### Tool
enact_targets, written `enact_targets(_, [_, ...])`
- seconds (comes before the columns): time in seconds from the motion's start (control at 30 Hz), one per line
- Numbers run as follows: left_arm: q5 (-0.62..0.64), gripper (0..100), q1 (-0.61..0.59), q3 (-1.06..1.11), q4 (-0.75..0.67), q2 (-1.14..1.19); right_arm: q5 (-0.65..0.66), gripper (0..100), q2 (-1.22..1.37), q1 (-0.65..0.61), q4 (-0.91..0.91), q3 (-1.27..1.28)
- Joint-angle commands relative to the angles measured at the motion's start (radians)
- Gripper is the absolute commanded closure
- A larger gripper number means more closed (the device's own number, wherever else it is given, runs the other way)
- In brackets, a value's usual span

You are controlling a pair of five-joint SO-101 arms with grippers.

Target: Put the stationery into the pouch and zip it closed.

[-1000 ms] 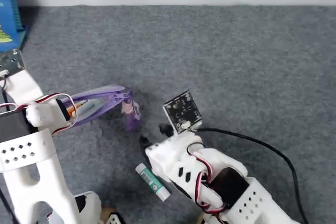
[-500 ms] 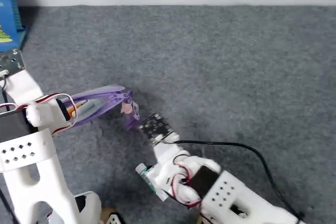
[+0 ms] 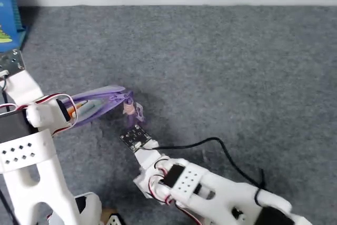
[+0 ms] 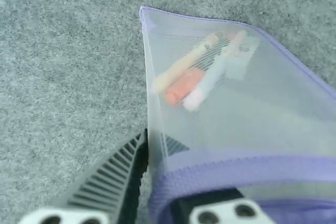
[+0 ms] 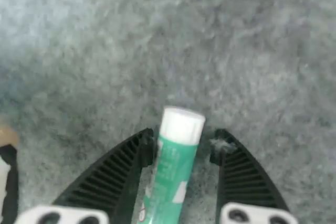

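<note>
A translucent purple pouch hangs at the left of the grey mat, its zipper pull dangling at the right end. My left gripper is shut on the pouch near its purple zipper band. Orange, pink and cream pens lie inside. A green glue stick with a white cap lies on the mat between my right gripper's open fingers, which flank it closely. In the high view the right arm is bent low over that spot near the front edge.
A blue box stands at the far left back corner. A black cable trails from the right arm across the mat. The grey mat stretches bare to the right and back, up to a white wall.
The right arm has swung down and to the left over the glue stick, covering it in the high view. The left arm and pouch have stayed still.
</note>
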Motion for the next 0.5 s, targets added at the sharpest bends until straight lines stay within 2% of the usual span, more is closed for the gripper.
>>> enact_targets(0.0, [0.006, 99, -0.008, -0.016, -0.002, 0.006, -0.011, 95.4, 0.099, -0.005, 0.067, -0.114])
enact_targets(0.03, [0.006, 99, -0.008, -0.010, -0.003, 0.006, -0.011, 99.8, 0.122, -0.005, 0.082, -0.137])
enact_targets(0.1, [0.006, 99, -0.008, -0.008, -0.003, 0.006, -0.009, 96.3, 0.139, -0.005, 0.111, -0.155])
enact_targets(0.23, [0.006, 99, -0.008, -0.008, -0.003, 0.006, -0.008, 98.7, 0.090, -0.005, 0.147, -0.155])
enact_targets(0.47, [0.006, 99, -0.008, -0.008, -0.005, 0.006, -0.006, 99.1, -0.180, 0.028, 0.331, -0.153])
